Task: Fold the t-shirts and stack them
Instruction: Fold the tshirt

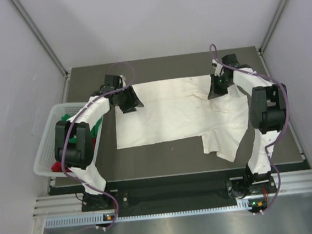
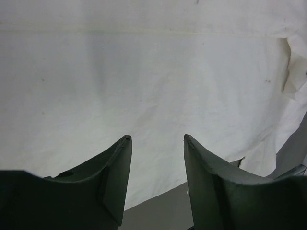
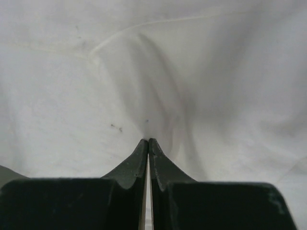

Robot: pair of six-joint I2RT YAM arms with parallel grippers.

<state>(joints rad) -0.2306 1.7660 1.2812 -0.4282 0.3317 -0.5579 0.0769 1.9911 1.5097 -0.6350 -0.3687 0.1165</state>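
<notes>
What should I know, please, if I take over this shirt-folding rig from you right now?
Left tool: open, above the cream-white t-shirt, holding nothing.
Right tool: shut on that shirt's far right part.
Green t-shirt and red t-shirt: bunched in the basket, left.
Done: cream-white one's far side folded over.
Left: finish folding it, fold the other two, stack.

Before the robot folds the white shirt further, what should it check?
1. The right gripper pinches the cream-white t-shirt: ok, it is shut and the cloth puckers into its tips.
2. The left gripper grips too: not ok, it is open over the shirt with nothing in it.
3. Shirt lying flat: not ok, the part near the right arm is rumpled.
4. The green t-shirt and red t-shirt are out of the way: ok, both are in the basket.
5. Left gripper's height over the cloth: not ok, it is too high to grip.
</notes>
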